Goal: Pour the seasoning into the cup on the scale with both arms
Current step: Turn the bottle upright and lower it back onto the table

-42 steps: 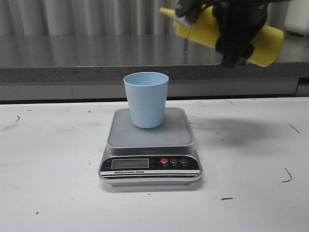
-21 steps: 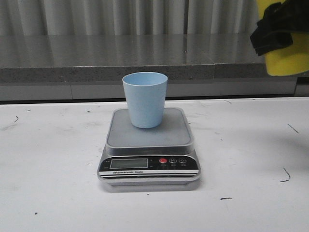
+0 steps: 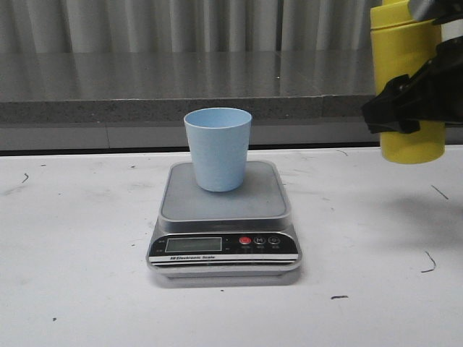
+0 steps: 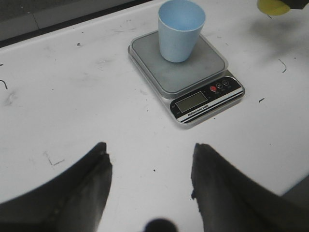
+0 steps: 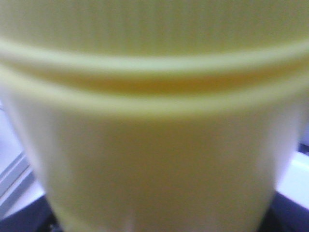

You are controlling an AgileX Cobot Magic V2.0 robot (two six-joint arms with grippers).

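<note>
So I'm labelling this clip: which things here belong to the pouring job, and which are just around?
Job:
yellow seasoning bottle, held upright in the right hand
blue cup
scale
left hand, open

Just around:
grey counter
curtain

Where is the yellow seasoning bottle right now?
In the front view the seasoning bottle is upright at the far right, held above the table by the right gripper, well to the right of the cup on the scale.

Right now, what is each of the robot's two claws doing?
Left gripper: open, holding nothing, above the table.
Right gripper: shut on the yellow seasoning bottle, upright in the air.
</note>
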